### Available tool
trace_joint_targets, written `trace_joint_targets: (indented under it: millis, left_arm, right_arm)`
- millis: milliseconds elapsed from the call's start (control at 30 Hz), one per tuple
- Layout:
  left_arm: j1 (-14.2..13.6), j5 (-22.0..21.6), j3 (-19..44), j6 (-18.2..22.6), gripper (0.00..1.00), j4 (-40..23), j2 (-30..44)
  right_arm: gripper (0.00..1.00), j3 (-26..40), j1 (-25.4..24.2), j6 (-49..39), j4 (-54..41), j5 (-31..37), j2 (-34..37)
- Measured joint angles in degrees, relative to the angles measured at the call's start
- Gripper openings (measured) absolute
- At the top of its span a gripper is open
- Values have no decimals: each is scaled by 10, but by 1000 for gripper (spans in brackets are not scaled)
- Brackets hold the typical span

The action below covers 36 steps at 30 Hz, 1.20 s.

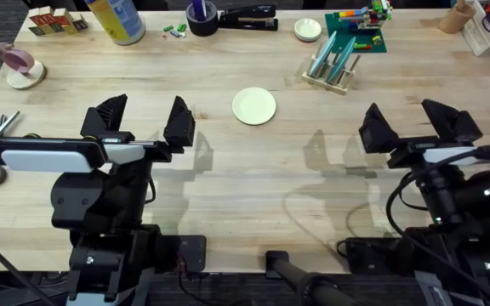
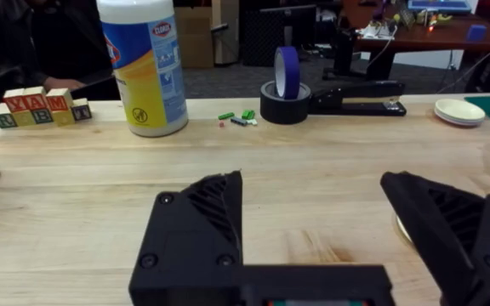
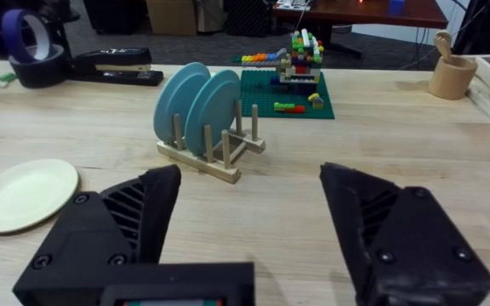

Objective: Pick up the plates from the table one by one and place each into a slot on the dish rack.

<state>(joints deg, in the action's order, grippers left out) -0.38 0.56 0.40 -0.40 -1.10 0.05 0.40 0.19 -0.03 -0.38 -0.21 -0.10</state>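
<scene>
A pale cream plate (image 1: 254,106) lies flat on the wooden table (image 1: 253,178), near the middle; the right wrist view shows the plate (image 3: 22,195) too. The small wooden dish rack (image 1: 333,66) stands at the back right of centre with two teal plates upright in its slots (image 3: 199,106). My left gripper (image 1: 144,119) hovers open, left of the cream plate and apart from it. My right gripper (image 1: 416,123) is open as well, off to the plate's right, nothing between its fingers.
A green brick board with toy bricks (image 1: 357,30) sits just behind the rack. A white bowl (image 1: 308,30), a stapler (image 1: 247,17), a tape roll (image 1: 202,17) and a wipes canister (image 1: 117,19) line the back edge. Lettered blocks (image 1: 56,20) stand back left.
</scene>
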Motion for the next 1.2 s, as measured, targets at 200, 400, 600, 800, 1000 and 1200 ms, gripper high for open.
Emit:
trace_joint_targets:
  millis: [200, 400, 600, 800, 1000, 1200]
  left_arm:
    - [0, 0, 0, 0, 994, -1, 0]
    - [0, -2, 0, 0, 994, -4, 0]
    - [0, 5, 0, 0, 994, -10, 0]
    - [0, 14, 0, 11, 994, -12, 0]
    - [0, 15, 24, 18, 993, -23, 0]
    - [0, 29, 114, 20, 993, -69, 0]
  right_arm:
    - [994, 0, -1, 0, -3, 0, 0]
    - [994, 1, -1, 0, -10, 1, 0]
    - [994, 1, -1, 0, -6, 1, 0]
    - [994, 1, -1, 0, 0, 1, 0]
    - [994, 31, -1, -2, -18, 1, 0]
    - [992, 124, -1, -6, -83, 1, 1]
